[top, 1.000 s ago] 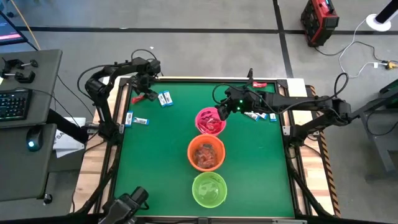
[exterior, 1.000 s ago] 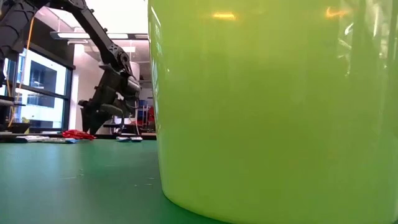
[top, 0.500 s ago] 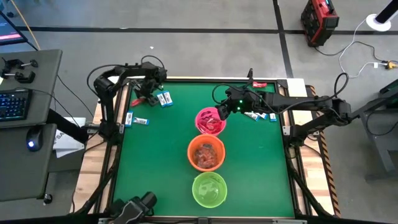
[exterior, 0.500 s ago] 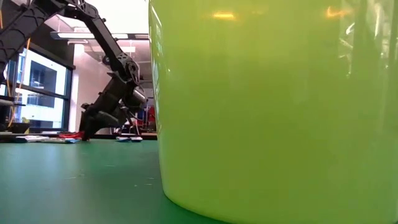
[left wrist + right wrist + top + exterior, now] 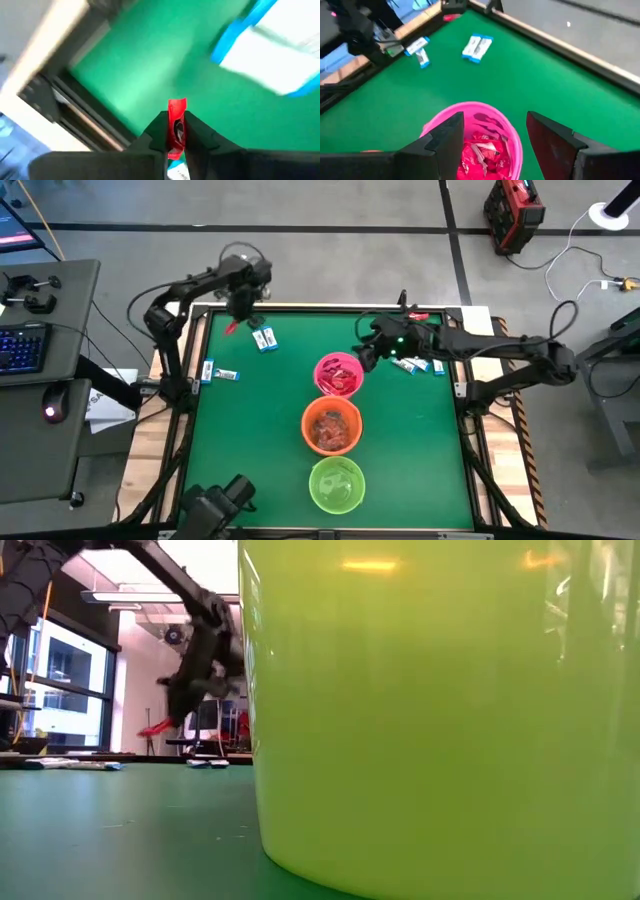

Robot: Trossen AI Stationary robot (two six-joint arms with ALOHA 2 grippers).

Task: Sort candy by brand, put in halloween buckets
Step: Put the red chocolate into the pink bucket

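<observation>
1. Red candy is pinched tight in my left gripper (image 5: pixel 176 131). The fingers are squeezed on a small red candy (image 5: pixel 176 120), and it hangs in the air above the far left corner of the green table (image 5: pixel 400 460), well up off the top.

2. My right gripper (image 5: pixel 492 135) hangs just over the pink bucket (image 5: pixel 339 374). Its two fingers stand wide apart and I see nothing between them, so I think it has nothing to hold.

3. Some sorting is done. The pink bucket has red candies inside. The orange bucket (image 5: pixel 331 425) has orange-red candies inside. The green bucket (image 5: pixel 336 483) looks nearly bare to me, but I cannot tell for sure.

4. Some candy is left on the table. Two blue-and-white packets lie near the left gripper. Two more blue-and-white packets (image 5: pixel 220 372) lie by the left edge. A few more candies (image 5: pixel 420 365) lie by the right arm, near the far right corner. One red piece (image 5: pixel 416 315) sits at the far edge there.

5. I think the red candy I hold belongs in the pink bucket with the other red ones. That bucket is well apart from my left gripper, so I have a trip across the table to make.

6. I think the blue-and-white ones are for the green bucket. So there is a good bit of work left.
</observation>
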